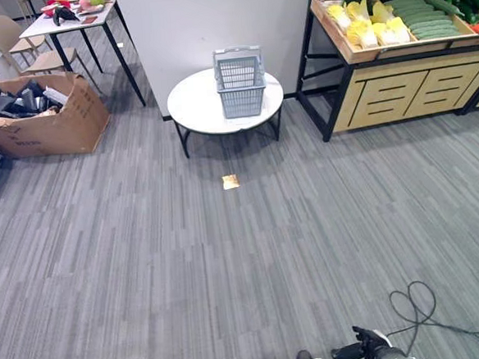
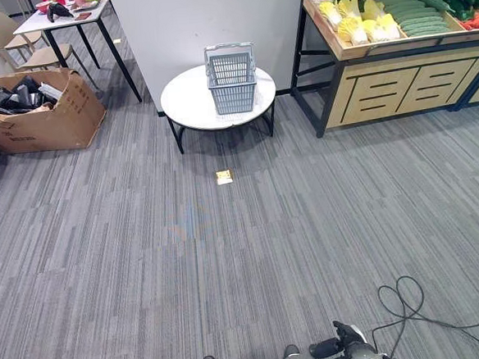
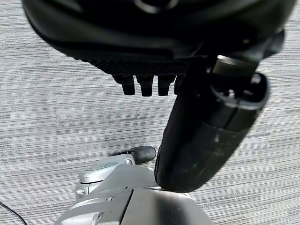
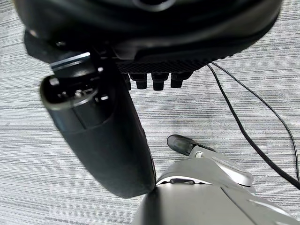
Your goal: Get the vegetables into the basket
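No readable text, label, number or sign is showing in any view. Dark print is appearing on the side of the cardboard box (image 1: 51, 127) at left, but it is too small to make out. The yellow tag (image 1: 230, 181) lying on the carpet is displaying no legible marking.

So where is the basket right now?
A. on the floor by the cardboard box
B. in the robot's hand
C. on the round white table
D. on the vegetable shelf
C: the grey basket stands on the round white table, left of the vegetable shelf.
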